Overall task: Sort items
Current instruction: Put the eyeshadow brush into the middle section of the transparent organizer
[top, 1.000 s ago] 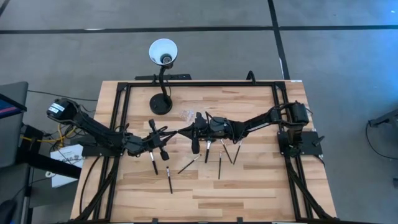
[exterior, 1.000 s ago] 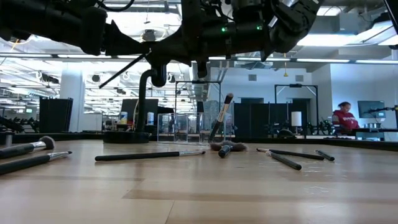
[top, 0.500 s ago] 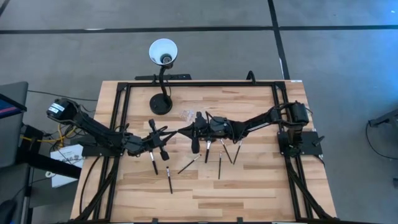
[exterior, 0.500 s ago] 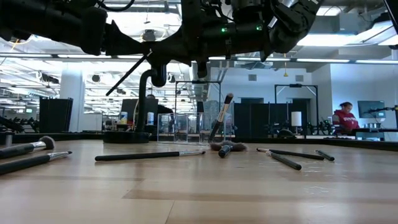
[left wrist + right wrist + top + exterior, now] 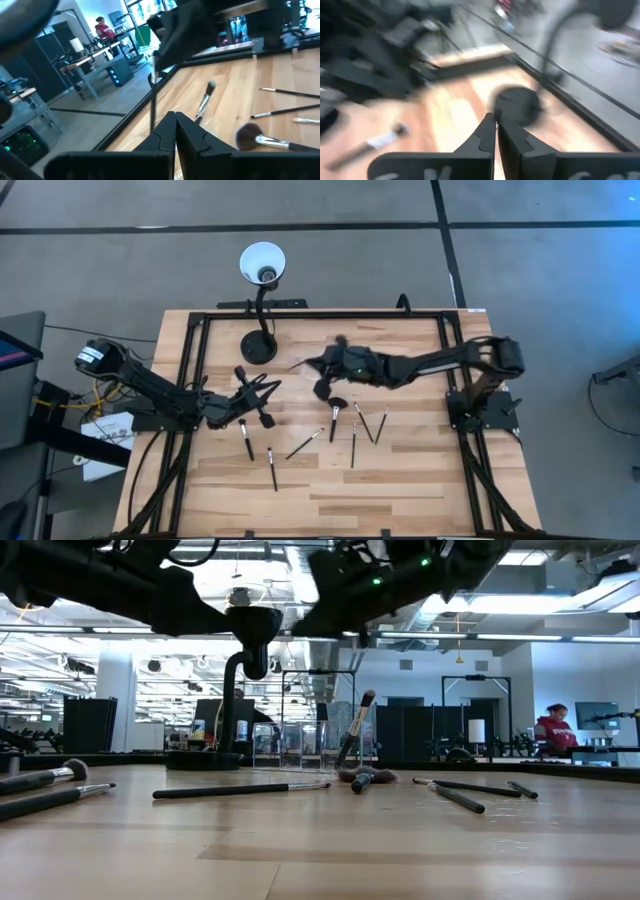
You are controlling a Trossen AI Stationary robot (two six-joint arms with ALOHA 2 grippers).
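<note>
Several slim makeup brushes [image 5: 353,445] with dark handles lie flat near the table's middle, and two more [image 5: 246,442] lie toward the left. In the low view one brush [image 5: 355,730] stands steeply tilted, head up; what it leans on I cannot tell. My left gripper [image 5: 272,385] hovers above the table left of centre, shut, with nothing in it. My right gripper [image 5: 318,370] is raised over the far middle by the lamp base [image 5: 515,105]. It is shut [image 5: 496,120], with a thin brush in it. My right gripper is shut on the thin brush, whose handle [image 5: 152,125] comes out past the fingertips. The brush sticks out toward the left arm, lifted clear, with its silvery ferrule [image 5: 152,78] high.
A black gooseneck lamp stands with its base [image 5: 258,347] on the table's far left and its white shade [image 5: 262,262] beyond the far edge. A small clear organizer with compartments stands below the right gripper. A black frame [image 5: 320,315] rims the table. Bare wood [image 5: 400,490] lies toward the near edge.
The right gripper has pulled away from the left gripper, swinging up and toward the far edge fast enough to blur its wrist view. The left gripper has shifted slightly toward the far edge. The brushes on the table have stayed put.
</note>
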